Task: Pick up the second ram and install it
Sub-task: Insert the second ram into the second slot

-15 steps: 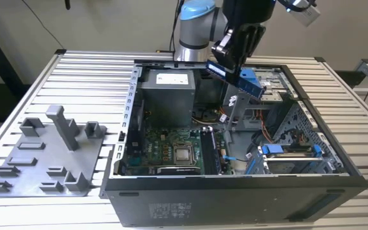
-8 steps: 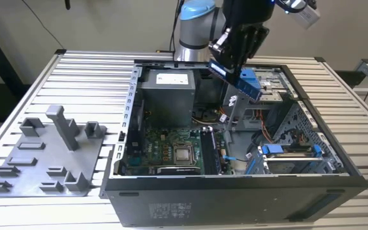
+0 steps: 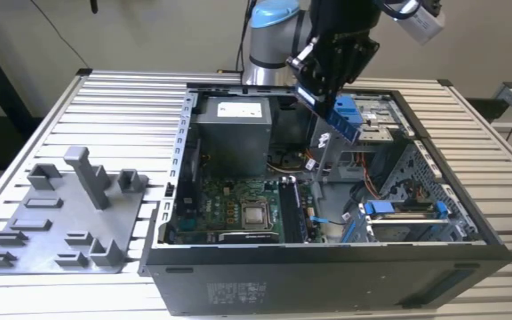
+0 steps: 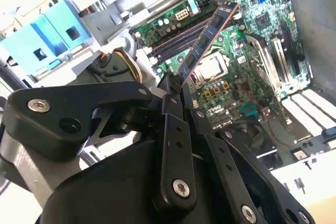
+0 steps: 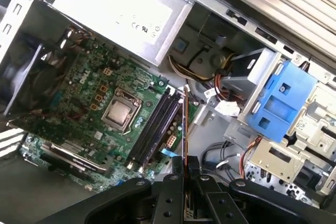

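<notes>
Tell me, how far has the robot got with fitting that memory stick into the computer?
Done: the pickup. The hand is shut on the RAM stick and holds it in the air above the open computer case. In hand: in the first wrist view the stick points down toward the motherboard's memory slots. Left: seating it, as the stick is not yet in any slot.

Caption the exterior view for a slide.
Gripper holding the second ram above the open computer case, grey tray alongside.
</notes>
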Motion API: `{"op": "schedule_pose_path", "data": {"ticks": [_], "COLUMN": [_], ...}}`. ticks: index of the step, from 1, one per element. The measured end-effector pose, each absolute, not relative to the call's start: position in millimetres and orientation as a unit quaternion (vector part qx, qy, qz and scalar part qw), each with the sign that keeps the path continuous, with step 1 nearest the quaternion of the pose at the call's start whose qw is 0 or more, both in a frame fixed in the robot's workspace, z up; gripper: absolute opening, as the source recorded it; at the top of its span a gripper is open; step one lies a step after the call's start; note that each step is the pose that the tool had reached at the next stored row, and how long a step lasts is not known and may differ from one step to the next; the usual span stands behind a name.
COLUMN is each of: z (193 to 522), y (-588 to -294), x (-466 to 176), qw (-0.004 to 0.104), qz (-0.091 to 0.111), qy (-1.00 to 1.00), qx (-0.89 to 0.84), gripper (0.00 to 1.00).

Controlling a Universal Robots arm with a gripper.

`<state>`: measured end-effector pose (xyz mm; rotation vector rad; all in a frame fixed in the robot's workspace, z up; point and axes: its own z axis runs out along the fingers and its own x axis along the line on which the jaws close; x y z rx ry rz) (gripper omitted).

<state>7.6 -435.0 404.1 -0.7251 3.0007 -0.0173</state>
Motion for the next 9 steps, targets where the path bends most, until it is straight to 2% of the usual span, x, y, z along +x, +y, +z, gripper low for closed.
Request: {"op": "schedule_pose_path", "data": {"ticks": [9], "z": [404.0], "y": [-435.0], "x": [7.6], "qw": [0.027], "qz": [-0.007], "qy": [0.985], "qx": [-0.169], "gripper": [0.14]}}
